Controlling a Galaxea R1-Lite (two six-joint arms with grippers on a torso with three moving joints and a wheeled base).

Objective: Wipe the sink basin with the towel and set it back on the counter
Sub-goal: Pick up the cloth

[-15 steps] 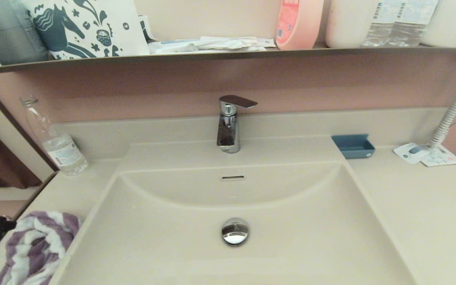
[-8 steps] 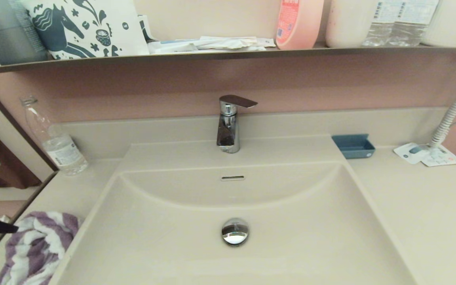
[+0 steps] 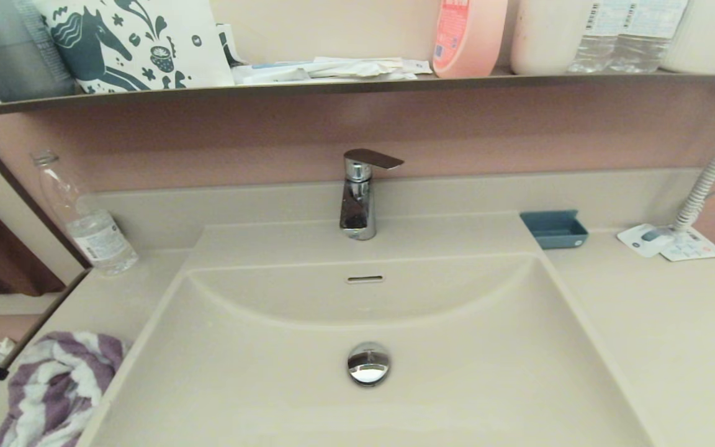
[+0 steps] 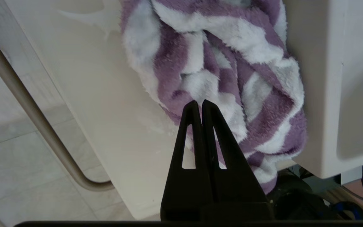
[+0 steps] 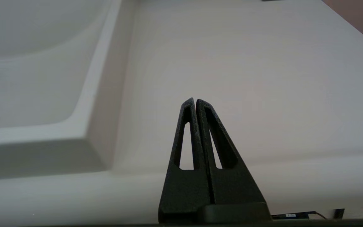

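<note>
Both of my grippers have their jaws pressed together on nothing: my left gripper (image 4: 199,102) hangs over the one towel (image 4: 219,75) without touching it that I can tell, my right gripper (image 5: 195,101) sits parked above the counter (image 5: 247,78). That single towel (purple and white stripes, bunched) lies on the counter left of the sink basin (image 3: 457,379). One faucet (image 3: 359,195), one drain plug (image 3: 368,363), one blue tray (image 3: 555,228).
</note>
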